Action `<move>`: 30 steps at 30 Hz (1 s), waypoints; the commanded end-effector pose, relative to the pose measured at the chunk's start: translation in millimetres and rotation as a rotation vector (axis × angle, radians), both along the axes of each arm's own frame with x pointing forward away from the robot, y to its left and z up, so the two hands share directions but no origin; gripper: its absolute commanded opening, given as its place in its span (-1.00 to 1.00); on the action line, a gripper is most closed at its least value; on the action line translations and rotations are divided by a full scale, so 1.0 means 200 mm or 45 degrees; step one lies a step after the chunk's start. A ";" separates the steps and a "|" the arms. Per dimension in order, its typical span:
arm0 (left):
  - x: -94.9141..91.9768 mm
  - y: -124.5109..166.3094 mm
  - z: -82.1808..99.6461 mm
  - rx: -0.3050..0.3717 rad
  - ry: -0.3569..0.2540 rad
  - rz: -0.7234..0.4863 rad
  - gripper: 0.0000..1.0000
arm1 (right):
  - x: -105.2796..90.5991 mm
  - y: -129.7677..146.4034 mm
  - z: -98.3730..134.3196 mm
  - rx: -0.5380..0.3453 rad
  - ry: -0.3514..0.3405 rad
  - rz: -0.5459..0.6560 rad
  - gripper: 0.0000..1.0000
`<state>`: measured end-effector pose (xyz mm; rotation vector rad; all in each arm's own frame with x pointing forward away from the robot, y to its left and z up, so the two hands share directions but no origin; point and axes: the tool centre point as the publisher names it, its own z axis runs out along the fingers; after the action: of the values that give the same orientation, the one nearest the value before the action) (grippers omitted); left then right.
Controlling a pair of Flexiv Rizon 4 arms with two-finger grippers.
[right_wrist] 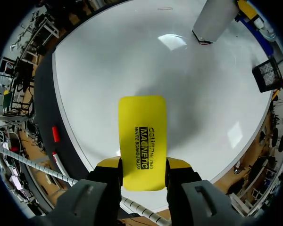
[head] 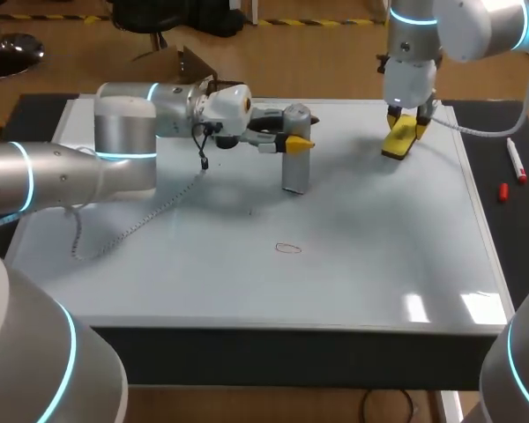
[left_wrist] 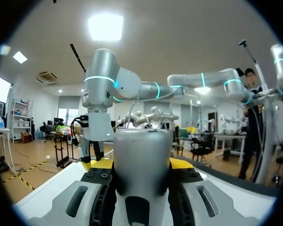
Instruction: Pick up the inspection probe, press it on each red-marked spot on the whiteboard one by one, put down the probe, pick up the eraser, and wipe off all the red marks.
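Note:
The grey inspection probe [head: 296, 163] stands upright at the far middle of the whiteboard [head: 379, 264], with my left gripper [head: 293, 141] shut on its top from the side. In the left wrist view the probe [left_wrist: 141, 160] fills the gap between the yellow-tipped fingers [left_wrist: 101, 164]. My right gripper [head: 404, 123] is shut on the yellow eraser [head: 400, 139], low over the board's far right part. The eraser [right_wrist: 142, 141] sticks out ahead of the right gripper [right_wrist: 144, 165]. One small red mark [head: 287, 248] lies at mid-board, nearer than the probe; the red mark [right_wrist: 165, 8] also shows far ahead of the eraser.
A grey cable [head: 132, 225] from my left arm trails across the board's left part. A marker pen [head: 516, 160] and a red cap [head: 503, 191] lie on the black surface right of the board. A brown block [head: 194, 63] sits behind the far edge.

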<state>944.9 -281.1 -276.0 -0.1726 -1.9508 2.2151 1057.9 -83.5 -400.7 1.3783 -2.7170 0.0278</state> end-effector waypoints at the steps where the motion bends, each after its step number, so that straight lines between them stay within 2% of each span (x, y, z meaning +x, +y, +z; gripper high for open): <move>1: 0.02 -0.01 -0.02 0.000 0.000 -0.010 -1.00 | 0.00 0.00 0.00 -0.004 0.002 0.002 -1.00; 15: 0.03 0.02 -0.02 0.008 0.001 -0.011 -1.00 | 0.00 0.00 0.00 -0.004 0.002 0.002 -1.00; 24: 0.03 0.10 0.16 -0.012 -0.048 0.002 -1.00 | 0.00 0.00 0.00 -0.004 0.002 0.002 -1.00; 30: 0.06 0.19 0.23 -0.033 -0.054 0.032 -1.00 | 0.00 0.00 0.00 -0.004 0.002 0.002 -1.00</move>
<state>963.3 -254.6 -239.0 -0.2214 -1.9369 2.2690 1057.9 -83.5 -400.8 1.3783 -2.7171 0.0277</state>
